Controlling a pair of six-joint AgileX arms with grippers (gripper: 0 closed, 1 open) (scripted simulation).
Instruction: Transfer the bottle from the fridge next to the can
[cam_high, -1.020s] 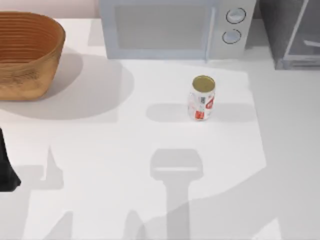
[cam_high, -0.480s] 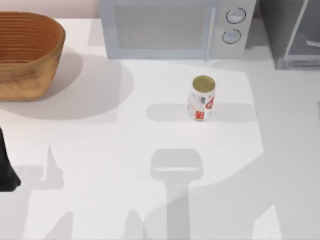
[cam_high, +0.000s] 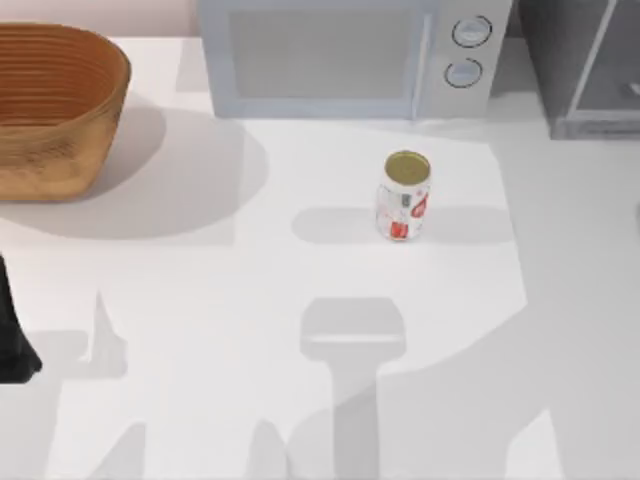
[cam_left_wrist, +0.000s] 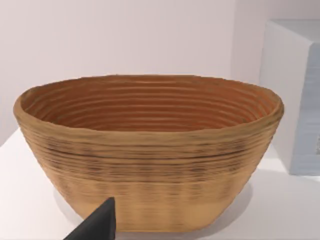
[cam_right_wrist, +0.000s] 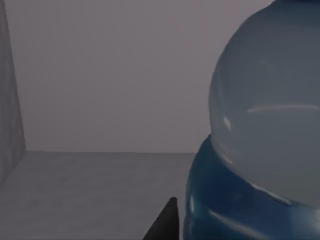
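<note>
Top view: the can stands upright on the white table, a little right of centre in the frame and just below the light grey microwave at the upper edge. The fridge fills the upper right corner, its pale-framed door angled outward. A woven basket sits at the upper left. My left arm rests as a dark shape at the left edge, lower half of the frame.

Left wrist view: one dark fingertip of my left pincer appears at the bottom edge, facing the basket, with the side of the microwave at the right edge. I cannot tell how wide this pincer stands.

Right wrist view: the bottle looms at the right of the frame, clear above and blue below, standing on the grey floor inside the fridge. One dark fingertip of my right pincer lies just beside the bottle's base at the bottom edge. I cannot tell whether this pincer grips it.
</note>
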